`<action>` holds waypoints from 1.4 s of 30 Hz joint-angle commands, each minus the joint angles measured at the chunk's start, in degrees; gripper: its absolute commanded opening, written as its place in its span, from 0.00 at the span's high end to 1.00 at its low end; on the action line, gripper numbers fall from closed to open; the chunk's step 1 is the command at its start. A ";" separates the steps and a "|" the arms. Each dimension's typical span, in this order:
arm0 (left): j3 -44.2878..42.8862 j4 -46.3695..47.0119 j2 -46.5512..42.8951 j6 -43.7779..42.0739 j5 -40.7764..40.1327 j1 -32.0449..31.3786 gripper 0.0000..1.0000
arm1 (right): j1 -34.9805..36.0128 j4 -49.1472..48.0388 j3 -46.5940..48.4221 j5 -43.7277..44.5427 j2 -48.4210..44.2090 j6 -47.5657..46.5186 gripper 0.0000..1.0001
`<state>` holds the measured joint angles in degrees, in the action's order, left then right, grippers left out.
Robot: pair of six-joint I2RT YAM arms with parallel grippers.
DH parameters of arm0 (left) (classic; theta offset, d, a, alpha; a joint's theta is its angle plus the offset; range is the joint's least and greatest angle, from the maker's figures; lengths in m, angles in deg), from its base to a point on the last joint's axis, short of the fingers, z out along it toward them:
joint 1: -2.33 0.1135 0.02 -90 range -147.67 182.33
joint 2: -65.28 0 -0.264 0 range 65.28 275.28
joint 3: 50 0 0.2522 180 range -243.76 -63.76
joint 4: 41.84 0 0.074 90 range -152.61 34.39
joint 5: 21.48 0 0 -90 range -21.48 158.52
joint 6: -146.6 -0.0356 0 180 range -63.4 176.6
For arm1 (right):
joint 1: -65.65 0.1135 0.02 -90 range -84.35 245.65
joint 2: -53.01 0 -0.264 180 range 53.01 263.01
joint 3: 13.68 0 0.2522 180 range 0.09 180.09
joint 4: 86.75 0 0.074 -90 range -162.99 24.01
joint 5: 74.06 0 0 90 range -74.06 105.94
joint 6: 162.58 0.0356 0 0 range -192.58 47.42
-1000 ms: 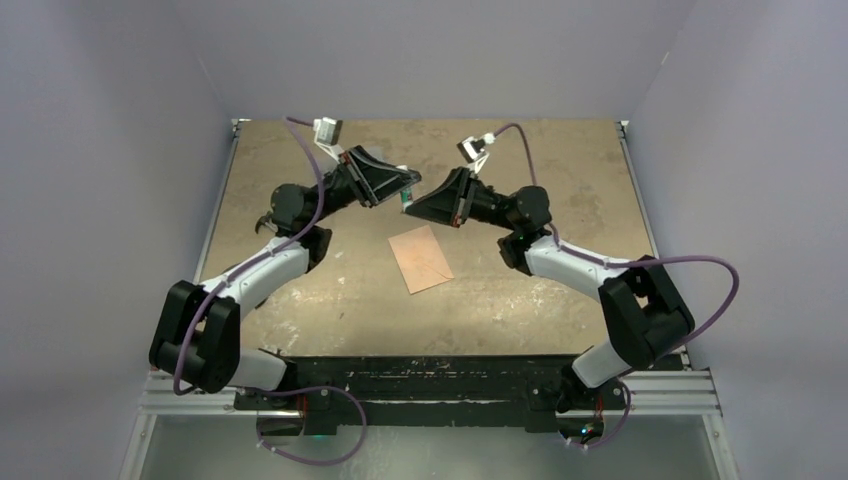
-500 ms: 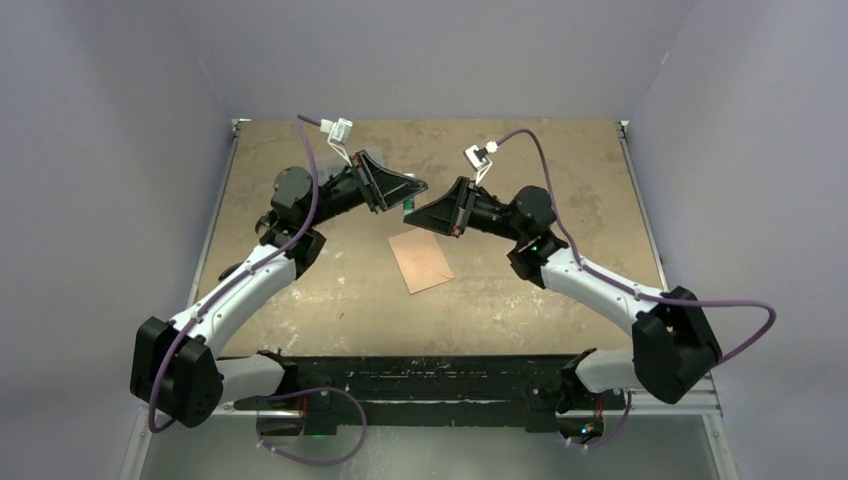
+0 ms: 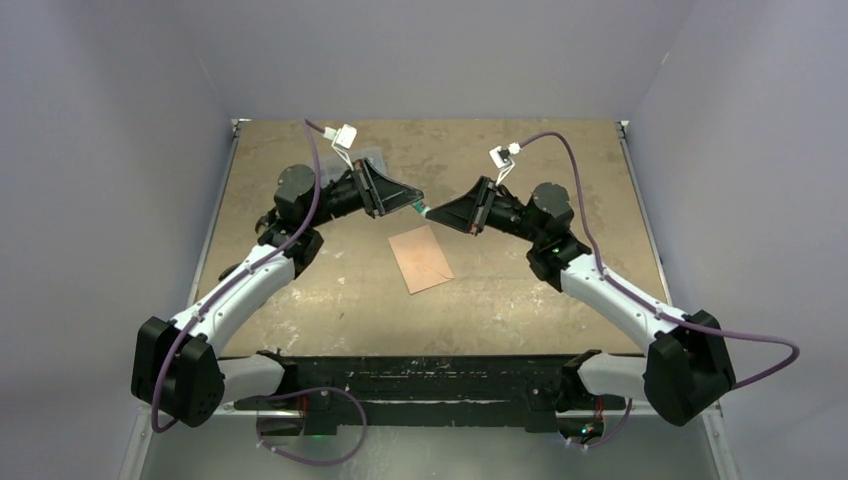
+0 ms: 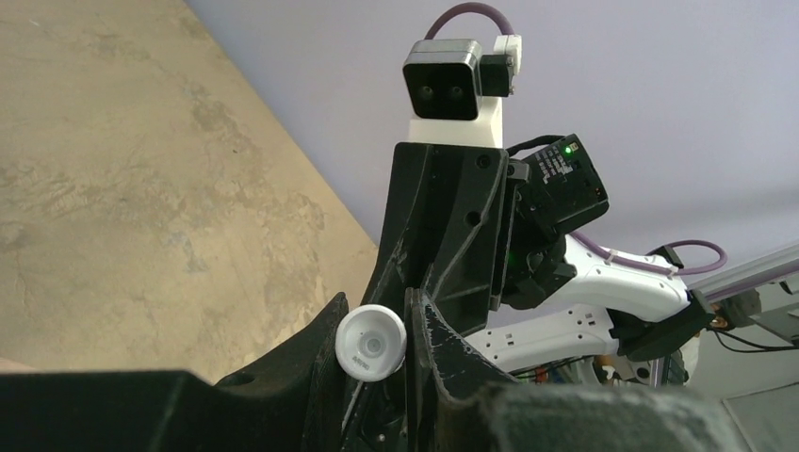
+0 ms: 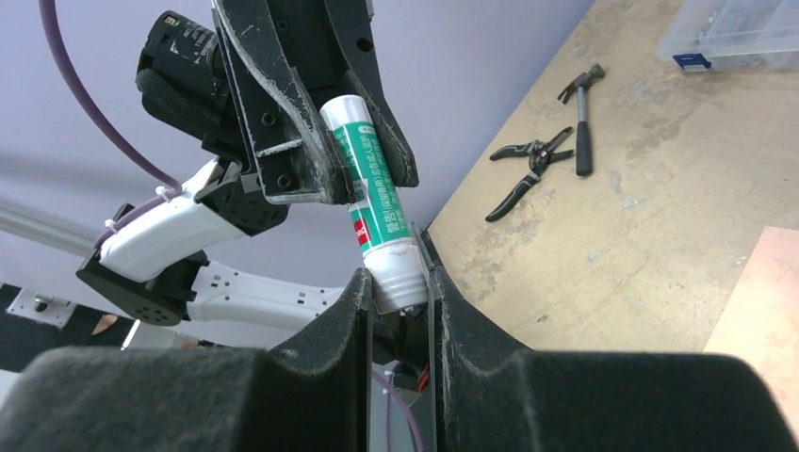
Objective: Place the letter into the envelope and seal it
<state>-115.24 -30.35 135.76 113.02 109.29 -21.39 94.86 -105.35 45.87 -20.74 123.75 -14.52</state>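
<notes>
Right wrist view shows the right fingers (image 5: 450, 315) clamped on the white cap end of a glue stick (image 5: 377, 202), while the left fingers (image 5: 283, 122) grip its green-printed tube, both raised off the counter (image 3: 520, 290). To uncap it cleanly, pull straight along the tube with both grips firm. The envelope (image 3: 421, 258) lies flat nearby. Whether the cap has parted is hidden; the letter is nowhere visible, and the flap's state is unclear

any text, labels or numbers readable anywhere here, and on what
On the green and white glue stick: a printed label with rows of characters and a red mark, too small and blurred to read.
On the stick's white round end: tiny grey print, unreadable.
On the salmon-pink paper envelope: no writing visible.
</notes>
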 commanded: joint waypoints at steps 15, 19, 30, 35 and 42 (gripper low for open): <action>8.34 9.98 1.19 24.37 -15.44 0.96 1.00 | -3.33 -15.47 -7.02 10.76 -3.93 8.72 0.24; 8.31 10.57 1.54 26.42 -17.03 0.96 1.00 | -3.22 -11.72 -6.39 10.14 -3.05 7.89 0.23; 8.60 12.72 2.12 30.74 -15.27 0.96 1.00 | -2.60 -17.36 -2.58 4.56 5.14 10.27 0.29; 8.73 13.57 2.50 31.69 -14.35 0.96 1.00 | -2.03 -20.95 -1.09 3.82 7.54 12.21 0.39; 8.94 14.86 2.99 32.59 -13.75 0.96 1.00 | -1.50 -24.41 -0.19 3.91 9.94 14.57 0.56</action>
<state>-106.91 -19.27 138.64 143.73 94.45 -20.67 92.90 -124.89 43.02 -15.76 133.24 -1.69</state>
